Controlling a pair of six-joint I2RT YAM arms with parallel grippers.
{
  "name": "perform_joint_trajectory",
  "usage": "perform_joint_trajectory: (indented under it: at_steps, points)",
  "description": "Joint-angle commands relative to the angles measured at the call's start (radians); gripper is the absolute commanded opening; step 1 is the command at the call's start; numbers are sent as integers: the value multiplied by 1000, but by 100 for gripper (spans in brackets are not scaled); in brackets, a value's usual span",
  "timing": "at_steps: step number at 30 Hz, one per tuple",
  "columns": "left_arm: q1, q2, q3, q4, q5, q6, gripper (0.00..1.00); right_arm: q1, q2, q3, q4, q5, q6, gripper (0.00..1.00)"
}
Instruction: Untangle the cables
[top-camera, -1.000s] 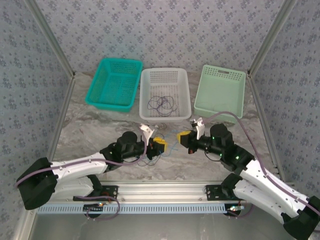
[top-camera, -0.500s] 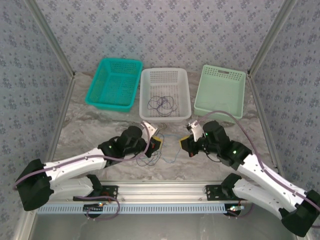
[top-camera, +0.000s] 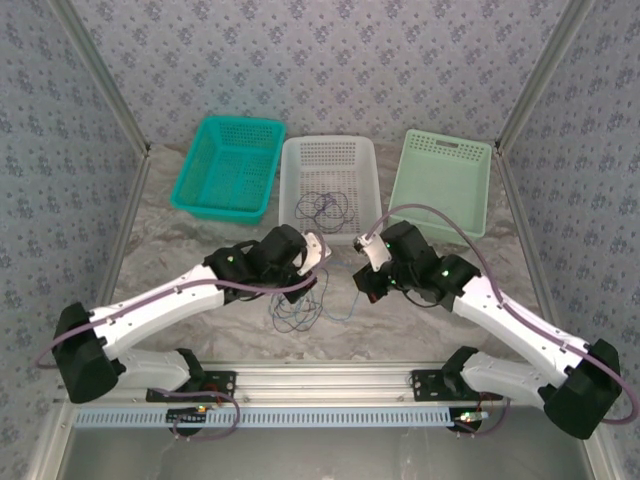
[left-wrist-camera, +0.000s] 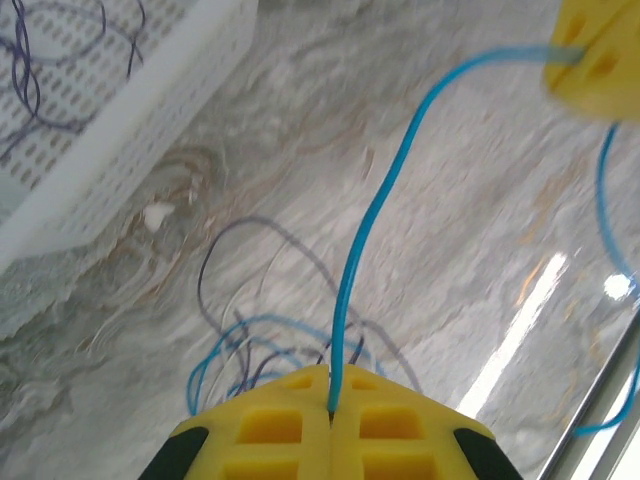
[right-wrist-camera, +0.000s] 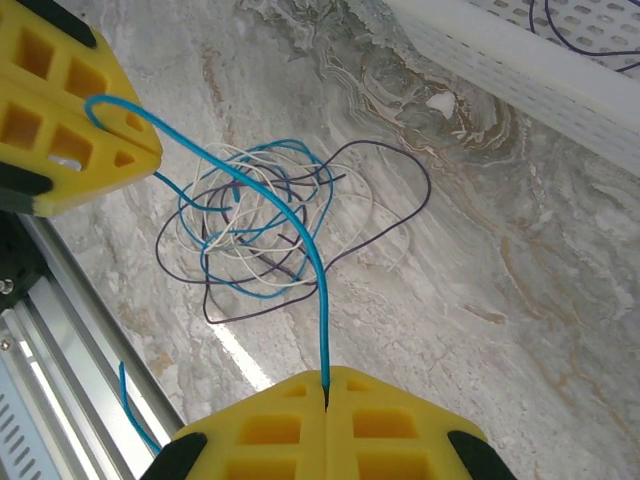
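Several thin cables (top-camera: 295, 314) lie tangled on marble table (top-camera: 170, 250), nearest the arm bases | left gripper (left-wrist-camera: 330, 385) clenched on blue cable (right-wrist-camera: 305, 245) | right gripper (right-wrist-camera: 325, 385) clenched on same cable, which spans between them | beyond: white basket (top-camera: 329, 142) holding dark cables (top-camera: 325, 208); teal basket (top-camera: 240, 122) left, pale green basket (top-camera: 447, 145) right

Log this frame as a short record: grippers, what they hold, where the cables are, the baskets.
left gripper: shut on blue cable
right gripper: shut on the same blue cable
blue cable: runs from one gripper to the other
tangle: loose on the table, between the arms
white basket: dark cables inside
beside it: teal basket, green basket
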Motion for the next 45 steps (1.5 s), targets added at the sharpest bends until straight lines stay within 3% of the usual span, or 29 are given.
perform_joint_trajectory:
  at_steps: [1,6,7,10,14,16,21,27,32,35,38,45]
  points:
    - [-2,25,48,-169,-73,79,0,4,9,40,-46,20,-53,2]
    - [-2,7,46,-146,-156,79,0,6,41,47,-46,-3,-65,7]
    - [-1,-7,44,-126,-171,77,0,5,46,49,-46,-8,-66,14]
    - [13,-53,46,-78,-204,70,0,3,38,45,-18,12,-52,53]
    - [62,-102,90,-36,-270,45,0,-16,-38,10,75,69,4,75]
    - [94,-116,122,-23,-298,41,0,-28,-79,-15,117,79,30,81]
    - [210,-103,234,-7,-332,60,0,-51,-117,-41,125,90,66,81]
    - [465,-46,325,34,-270,10,0,-56,-116,-80,126,95,104,81]
    - [724,75,355,88,-55,-97,0,-58,-117,-112,149,84,140,81]
    - [830,182,374,127,89,-163,0,-58,-119,-125,151,91,152,81]
    - [884,296,405,161,189,-200,0,-58,-129,-139,154,108,167,81]
    - [926,514,522,152,292,-269,0,-57,-146,-175,161,111,199,81]
